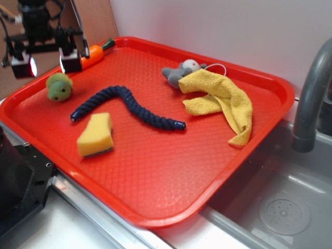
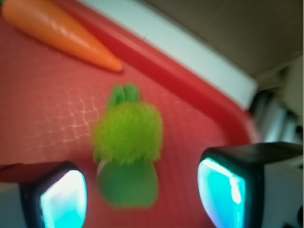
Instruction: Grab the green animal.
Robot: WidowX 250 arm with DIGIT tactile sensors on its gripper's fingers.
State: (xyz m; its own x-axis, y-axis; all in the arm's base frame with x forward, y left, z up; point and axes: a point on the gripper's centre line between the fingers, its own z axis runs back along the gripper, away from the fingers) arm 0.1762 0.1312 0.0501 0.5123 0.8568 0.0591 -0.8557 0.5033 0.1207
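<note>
The green animal (image 1: 58, 86) lies at the upper left of the red tray (image 1: 155, 181). The gripper (image 2: 142, 194) is open, empty, poised above. The plush looks light, soft, compressible: pinch across its round fuzzy middle.

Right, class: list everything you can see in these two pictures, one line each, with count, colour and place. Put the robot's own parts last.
Tray: one, red, beside the sink.
Green animal: one, lime green, fuzzy, at the tray's left edge.
Toy carrot: one, orange with green top, at the tray's far left corner.
Rope: one, dark blue, curved across the tray's middle.
Sponge: one, yellow, in front of the rope's left end.
Cloth: one, yellow, crumpled on the tray's right side.
Grey plush animal: one, partly under the cloth.
Sink: one, grey, right of the tray.
Faucet: one, dark grey, over the sink.
Gripper: one, black, fingers spread apart above the green animal.
</note>
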